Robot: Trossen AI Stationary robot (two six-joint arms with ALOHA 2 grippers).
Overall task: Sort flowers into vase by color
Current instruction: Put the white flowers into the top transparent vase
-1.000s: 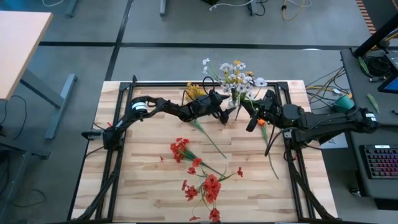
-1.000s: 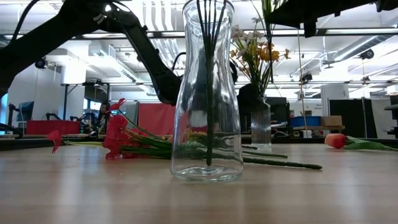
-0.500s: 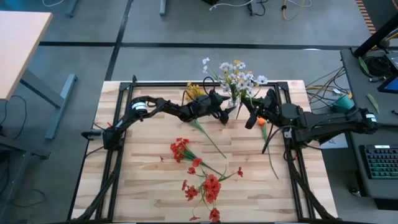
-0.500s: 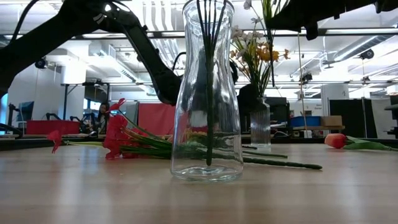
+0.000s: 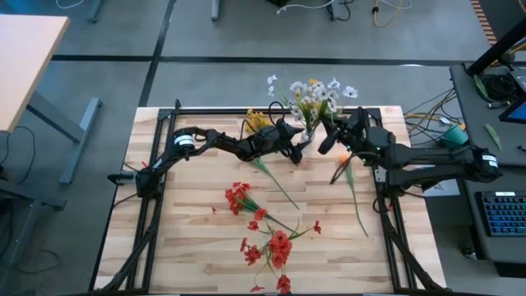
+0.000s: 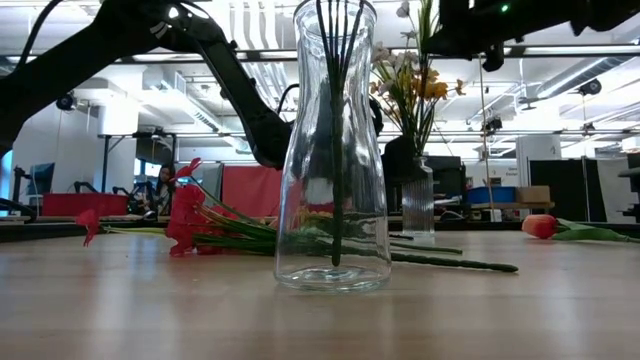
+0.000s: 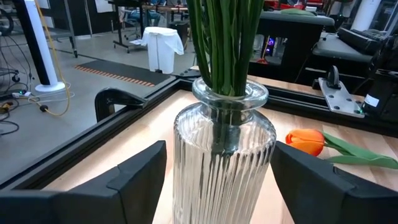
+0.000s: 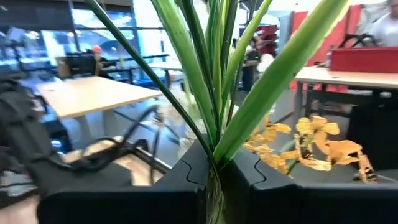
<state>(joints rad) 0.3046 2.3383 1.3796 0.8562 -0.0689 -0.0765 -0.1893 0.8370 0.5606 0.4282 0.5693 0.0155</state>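
Right gripper (image 8: 211,171) pinches upright flower stems (image 8: 217,93) (possibly tilted).

The right end effector (image 8: 213,167) is seen closed on a bundle of green stems (image 8: 214,81), which fan outward from between its two dark fingers (image 8: 177,186). Orange-yellow blossoms (image 8: 311,144) are seen just beside the stems. A pale tabletop (image 8: 102,93) and a red box (image 8: 364,59) are visible in the room behind.
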